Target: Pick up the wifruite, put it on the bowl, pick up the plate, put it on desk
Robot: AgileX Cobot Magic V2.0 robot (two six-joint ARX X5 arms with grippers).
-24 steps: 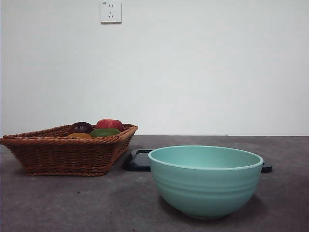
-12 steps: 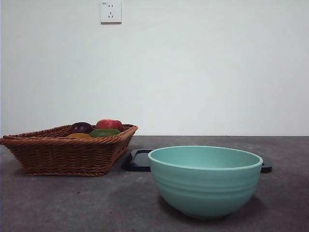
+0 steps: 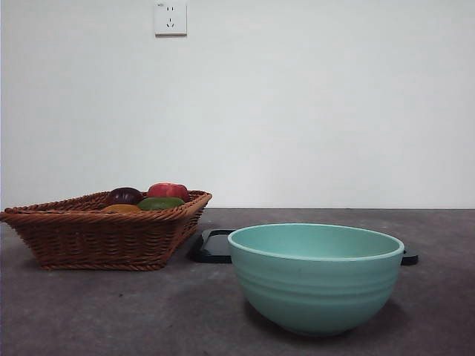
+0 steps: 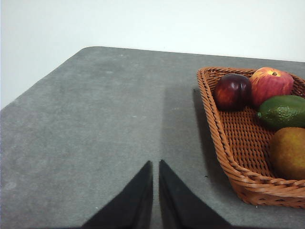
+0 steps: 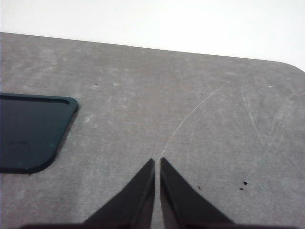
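Basket, plate and bowl sitting apart on the worktop (image 3: 89, 311).

In the front view the basket (image 3: 104, 237) is sitting to the left and further back, while the bowl (image 3: 315, 278) is standing nearest the camera, right of centre. The plate (image 3: 211, 247) is lying flat behind the bowl, just beside the basket's right end, its far edge peeking out past the bowl's right side. Four fruits are lying in the basket: the wifruite (image 4: 289, 152) nearest the basket's front rim, the lime (image 4: 282, 111) just behind it, and the plum (image 4: 232, 91) and the peach (image 4: 271, 84) sitting side by side at the back. A wall socket (image 3: 170, 18) is sitting high on the wall above the basket.
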